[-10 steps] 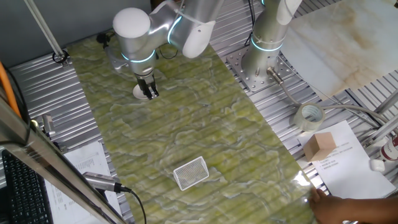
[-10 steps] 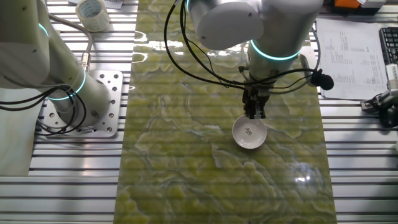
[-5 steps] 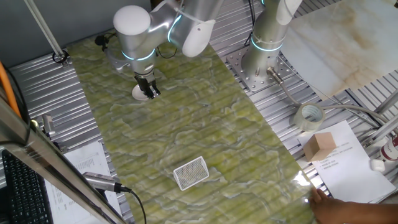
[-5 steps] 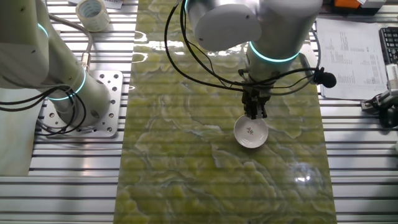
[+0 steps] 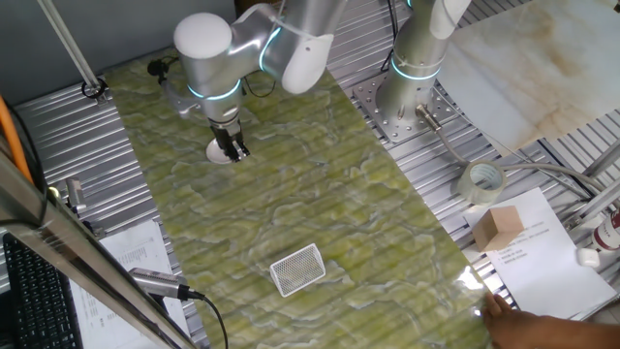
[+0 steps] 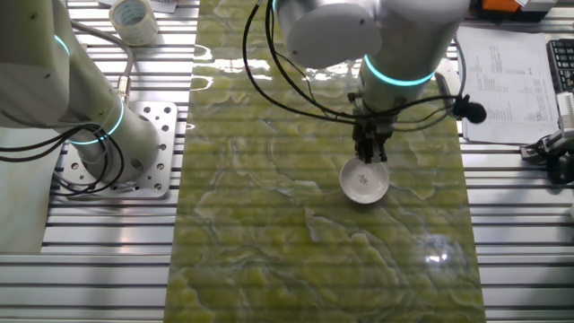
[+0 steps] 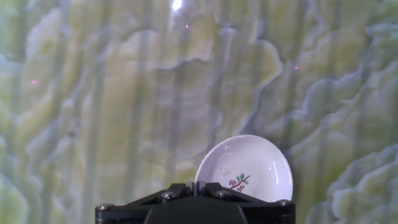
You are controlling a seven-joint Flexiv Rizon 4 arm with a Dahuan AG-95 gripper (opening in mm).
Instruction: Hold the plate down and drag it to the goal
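Observation:
The plate point(image 5: 219, 152) is a small white dish with a small floral mark, on the green marbled mat point(image 5: 320, 194) at its far end. It also shows in the other fixed view point(image 6: 364, 183) and in the hand view point(image 7: 249, 167). My gripper point(image 5: 234, 151) points straight down with its fingers shut together, tips at the plate's rim point(image 6: 370, 160). In the hand view the gripper point(image 7: 198, 185) sits just left of the plate's near edge. I cannot tell whether the tips press on it. The goal point(image 5: 296, 269), a white mesh tile, lies at the mat's near end, far from the plate.
A second arm's base point(image 5: 407, 107) stands right of the mat. A clear tape roll point(image 5: 482, 179), a cardboard box point(image 5: 499, 226) and paper sheets point(image 5: 547, 257) lie to the right. A person's hand point(image 5: 542, 325) is at the bottom right edge. A keyboard point(image 5: 29, 301) is at the left.
The gripper and the plate have both shifted a small way along the mat toward the goal's side. The fingers stay shut.

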